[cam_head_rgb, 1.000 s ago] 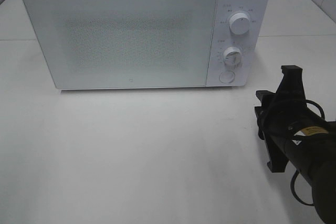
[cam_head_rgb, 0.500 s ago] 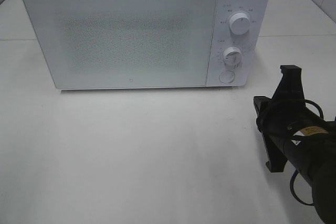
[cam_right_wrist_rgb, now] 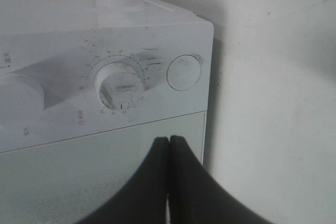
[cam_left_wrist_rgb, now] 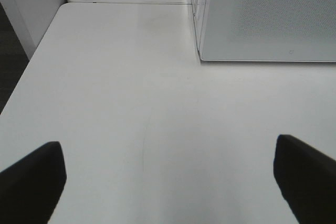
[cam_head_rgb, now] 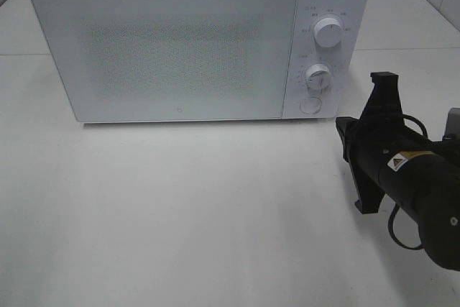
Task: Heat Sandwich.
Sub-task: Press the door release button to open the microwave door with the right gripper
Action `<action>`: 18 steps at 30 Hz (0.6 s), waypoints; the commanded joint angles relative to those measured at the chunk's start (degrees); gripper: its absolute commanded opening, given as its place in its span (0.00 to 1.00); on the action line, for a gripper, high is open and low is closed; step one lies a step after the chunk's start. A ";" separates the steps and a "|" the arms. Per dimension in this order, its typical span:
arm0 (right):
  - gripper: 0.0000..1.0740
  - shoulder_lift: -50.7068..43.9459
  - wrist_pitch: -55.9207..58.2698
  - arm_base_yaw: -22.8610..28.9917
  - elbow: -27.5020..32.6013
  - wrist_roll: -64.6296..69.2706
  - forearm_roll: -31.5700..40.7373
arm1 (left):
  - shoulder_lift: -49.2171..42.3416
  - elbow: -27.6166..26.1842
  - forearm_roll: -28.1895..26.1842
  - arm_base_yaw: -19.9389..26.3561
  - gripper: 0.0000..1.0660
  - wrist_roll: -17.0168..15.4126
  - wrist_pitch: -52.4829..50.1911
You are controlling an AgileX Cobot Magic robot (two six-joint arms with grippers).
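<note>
the sandwich shows in none of the views. the only appliance in sight is a white box-shaped microwave oven (cam_head_rgb: 180, 41) at the far edge of the pale white worktop (cam_head_rgb: 180, 206), and its frosted speckled door (cam_head_rgb: 165, 52) is shut. it cannot be told whether the sandwich lies behind that door or is somewhere out of view. so the task reads either as barely begun, with opening, loading and heating all left, or as loaded, with only the timer left to set.

the black right arm reaches in from the near right corner with its wrist rolled on its side. the right end effector (cam_right_wrist_rgb: 169, 148) has its two dark fingers pressed flat together, holding nothing. it points at the control panel, lined up between the lower white round dial (cam_right_wrist_rgb: 119, 82) and the flat round button (cam_right_wrist_rgb: 184, 72), and stands clear of both. pressed-together tips probably suit a push on that button.

the left end effector (cam_left_wrist_rgb: 168, 182) is spread wide and empty, held low over bare worktop towards the left edge, facing the oven's left front corner.
</note>
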 commanded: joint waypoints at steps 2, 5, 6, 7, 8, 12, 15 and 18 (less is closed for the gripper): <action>0.00 2.18 2.75 -2.81 -2.86 -0.69 -3.50 | -1.60 0.17 0.00 0.17 0.97 -0.06 -0.11; 0.00 3.90 4.13 -4.24 -4.58 -0.57 -5.33 | -1.60 0.17 0.00 0.17 0.97 -0.06 -0.11; 0.00 4.53 4.81 -4.70 -5.39 -0.57 -5.90 | -1.60 0.17 0.00 0.17 0.97 -0.06 -0.11; 0.00 4.53 4.81 -4.70 -5.39 -0.57 -5.90 | -1.60 0.17 0.00 0.17 0.97 -0.06 -0.11; 0.00 5.10 5.04 -4.87 -6.07 -0.57 -6.25 | -1.60 0.17 0.00 0.17 0.97 -0.06 -0.11; 0.00 7.79 6.59 -6.53 -9.45 -0.52 -7.22 | -1.60 0.17 0.00 0.17 0.97 -0.06 -0.11; 0.00 9.40 7.51 -7.79 -11.57 -0.52 -8.42 | -1.60 0.17 0.00 0.17 0.97 -0.06 -0.11; 0.00 10.08 7.91 -8.59 -12.72 -0.57 -9.28 | -1.60 0.17 0.00 0.17 0.97 -0.06 -0.11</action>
